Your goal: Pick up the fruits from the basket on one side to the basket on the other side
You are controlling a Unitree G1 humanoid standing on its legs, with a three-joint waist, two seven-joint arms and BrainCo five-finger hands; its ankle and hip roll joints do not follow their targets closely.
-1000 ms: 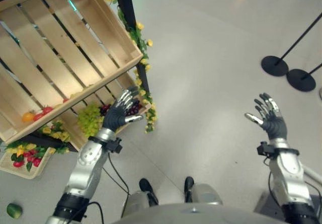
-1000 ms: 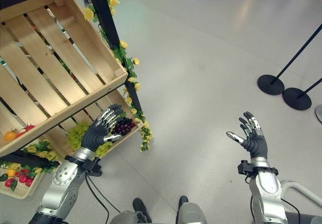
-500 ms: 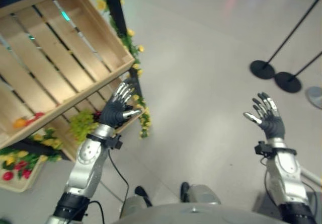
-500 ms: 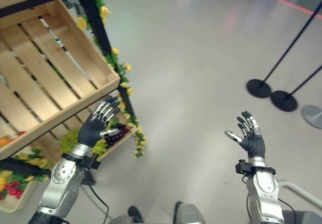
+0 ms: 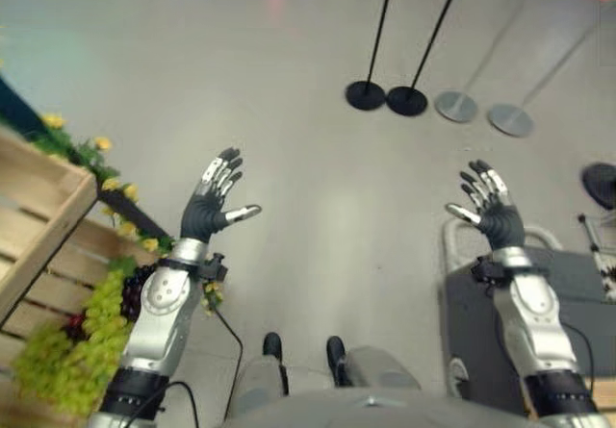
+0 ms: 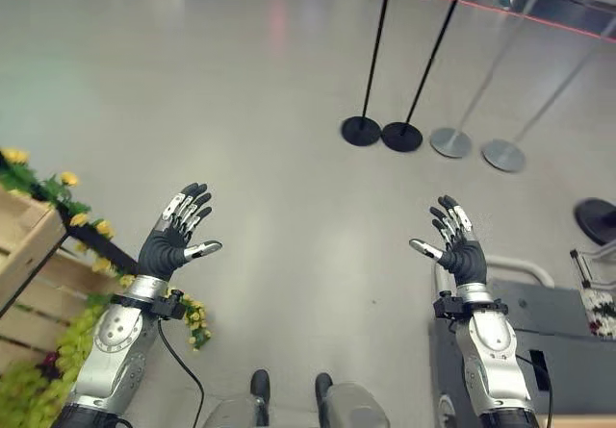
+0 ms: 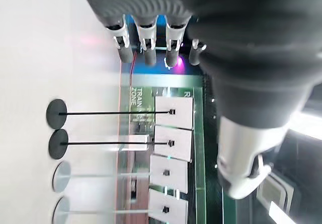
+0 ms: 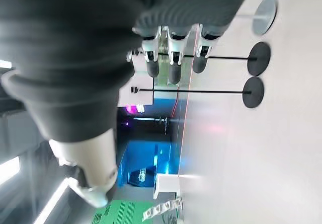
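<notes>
Green grapes (image 5: 72,351) in crate (lower left); both robot hands splayed, empty.

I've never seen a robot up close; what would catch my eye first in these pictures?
Two silver arms raised over bare grey floor, the left hand and the right hand both open with fingers spread, holding nothing. At the robot's left, a wooden crate trimmed with yellow flowers stands above green grapes and dark grapes. Farther off, black barrier posts stand on round bases.
</notes>
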